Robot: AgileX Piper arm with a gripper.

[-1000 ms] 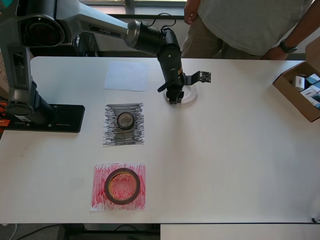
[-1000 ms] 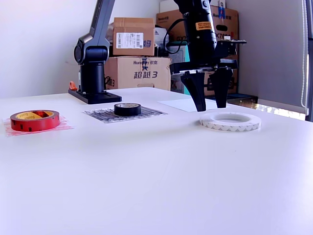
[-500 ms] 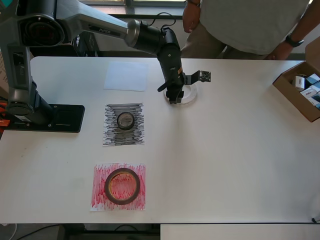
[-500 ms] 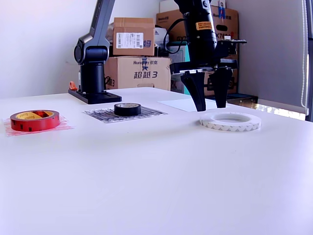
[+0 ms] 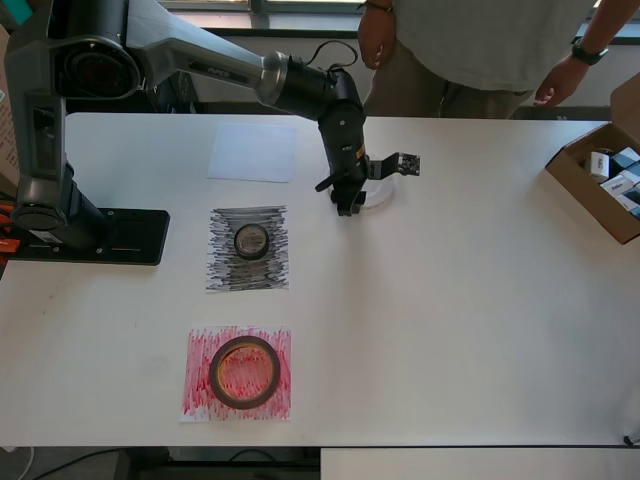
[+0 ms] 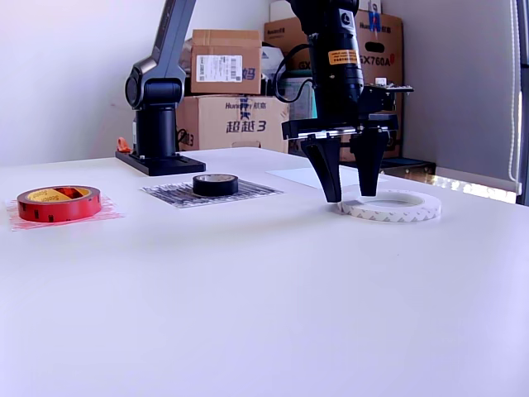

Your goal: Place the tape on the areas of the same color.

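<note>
Table [image 5: 470, 320]: a white top that fills most of the overhead view and carries everything below.
Arm [image 5: 200, 55]: a grey and black Piper arm, its base at 9 o'clock on the table in the overhead view, reaching toward 12 o'clock and bending down at the wrist.
Person [image 5: 480, 45]: stands at the far edge, at 12 to 1 o'clock in the overhead view, seen from the chest down.
Cardboard box [image 5: 600, 180]: open, at 2 to 3 o'clock on the table edge, small packets inside.
Red sheet [image 5: 237, 373]: at 7 o'clock in the overhead view, with the red tape roll [image 6: 58, 203] lying flat near its middle.
Black sheet [image 5: 248, 249]: at 9 o'clock from the table's middle, with the small black tape roll [image 6: 215, 184] lying flat on it.
White sheet [image 5: 253, 152]: at 11 o'clock, bare, just at 9 o'clock from the gripper.
Whitish tape roll [image 6: 388, 205]: flat on the bare table, off the white sheet, at 12 o'clock in the overhead view, under the wrist.
Gripper [image 6: 347, 175]: points straight down with its jaws spread wide and nothing held; in the exterior view one fingertip reaches down outside the roll's near-left rim, the other over the ring's hole.
</note>
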